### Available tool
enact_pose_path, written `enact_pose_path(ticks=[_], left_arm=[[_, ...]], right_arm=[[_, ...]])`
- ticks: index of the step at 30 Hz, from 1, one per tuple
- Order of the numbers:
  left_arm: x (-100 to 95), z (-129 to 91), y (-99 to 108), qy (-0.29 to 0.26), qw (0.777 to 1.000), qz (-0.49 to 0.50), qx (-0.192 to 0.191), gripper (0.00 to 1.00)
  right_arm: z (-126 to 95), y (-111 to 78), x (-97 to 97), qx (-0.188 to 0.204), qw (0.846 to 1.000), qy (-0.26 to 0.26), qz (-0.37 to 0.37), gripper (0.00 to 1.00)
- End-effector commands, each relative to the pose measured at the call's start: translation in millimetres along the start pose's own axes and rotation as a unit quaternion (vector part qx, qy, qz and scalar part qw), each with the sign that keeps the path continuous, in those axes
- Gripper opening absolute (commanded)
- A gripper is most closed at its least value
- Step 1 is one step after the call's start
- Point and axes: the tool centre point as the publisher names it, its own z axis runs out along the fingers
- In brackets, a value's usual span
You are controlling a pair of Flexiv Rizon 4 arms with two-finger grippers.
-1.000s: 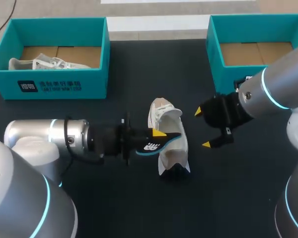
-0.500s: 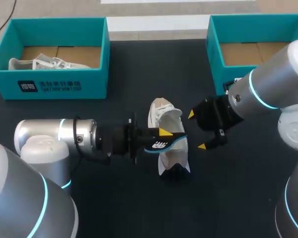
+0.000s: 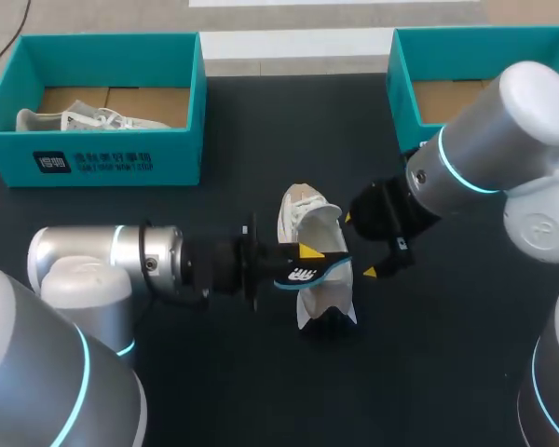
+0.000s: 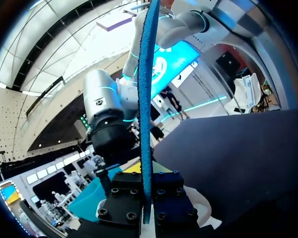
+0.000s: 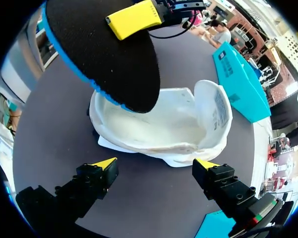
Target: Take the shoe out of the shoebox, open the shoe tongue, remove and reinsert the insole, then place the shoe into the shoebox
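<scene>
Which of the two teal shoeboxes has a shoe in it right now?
The left shoebox: a pale shoe lies inside it. The right shoebox shows only bare cardboard, as far as its floor is visible.

Right tool (image 3: pixel 359 244) nearer the shoe (image 3: pixel 303 209), insole (image 3: pixel 307 273) further over it.

In the left wrist view the insole (image 4: pixel 148 99) ran beyond the edge. The shoebox (image 3: pixel 112 158) wall half hid a second shoe (image 3: pixel 74 118); the right arm (image 3: pixel 484 149) masked part of another shoebox (image 3: pixel 405 93).
</scene>
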Motion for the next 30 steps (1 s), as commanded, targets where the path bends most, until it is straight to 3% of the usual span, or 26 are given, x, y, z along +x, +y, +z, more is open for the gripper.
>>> enact_pose_path(ticks=[1, 19, 30], left_arm=[[8.6, 7, 10, -0.009, 1.000, -0.001, 0.001, 0.00], [9.9, 11, 35, -0.027, 0.999, -0.018, -0.023, 0.00], [0.5, 14, 59, -0.020, 0.999, -0.017, -0.035, 0.00]], right_arm=[[2, 0.8, 0.0, 0.001, 1.000, 0.000, 0.000, 1.00], [2, 0.8, 0.0, 0.001, 1.000, 0.000, 0.000, 1.00], [2, 0.8, 0.0, 0.001, 1.000, 0.000, 0.000, 1.00]])
